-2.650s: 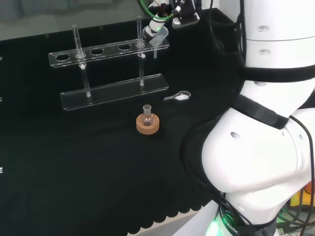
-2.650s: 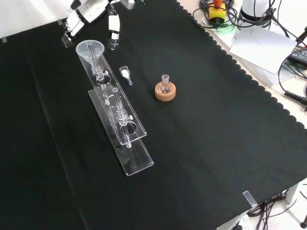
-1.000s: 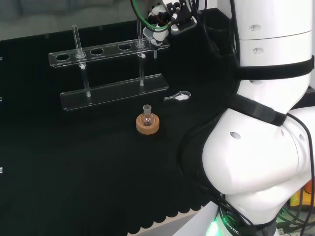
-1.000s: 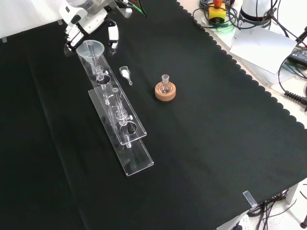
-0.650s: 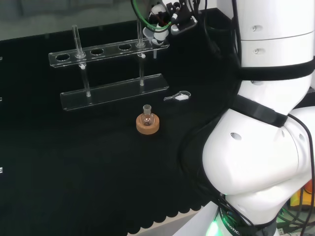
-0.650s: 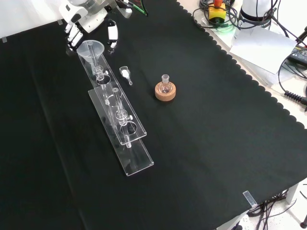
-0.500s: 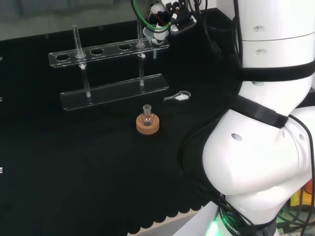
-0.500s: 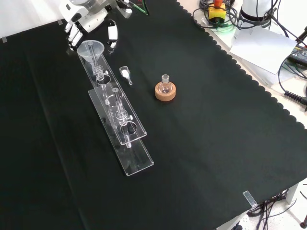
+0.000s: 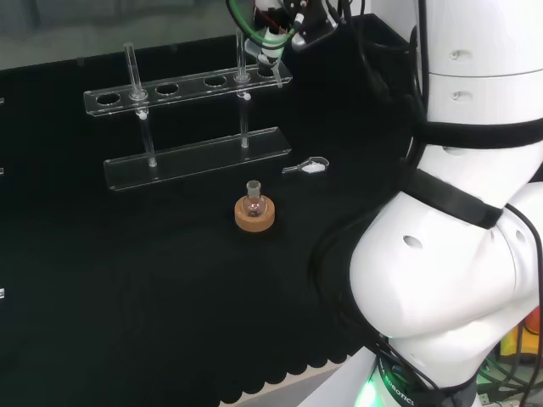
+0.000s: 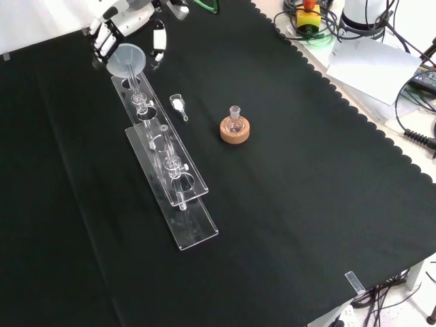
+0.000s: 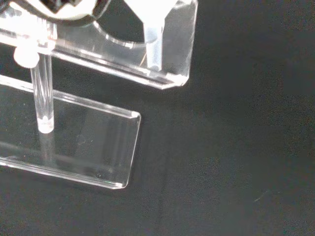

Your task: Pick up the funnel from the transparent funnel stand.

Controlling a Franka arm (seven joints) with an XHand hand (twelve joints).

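Now the hand (image 10: 129,20) has its fingers curled around the funnel (image 10: 127,58), which seems lifted slightly above the end hole of the transparent funnel stand (image 10: 167,167) on the desk (image 10: 306,204).

The white arm reaches out to the far right corner of the bench in the head view, its big rounded links bulking at that view's right with black bands and cables strung along them. In the front view the hand (image 10: 129,27) comes in at the top left, its black and white fingers (image 10: 159,39) curled downward with the thumb set opposite, closed round the funnel (image 10: 127,60). The wrist carries a small black block with green cable looping off it
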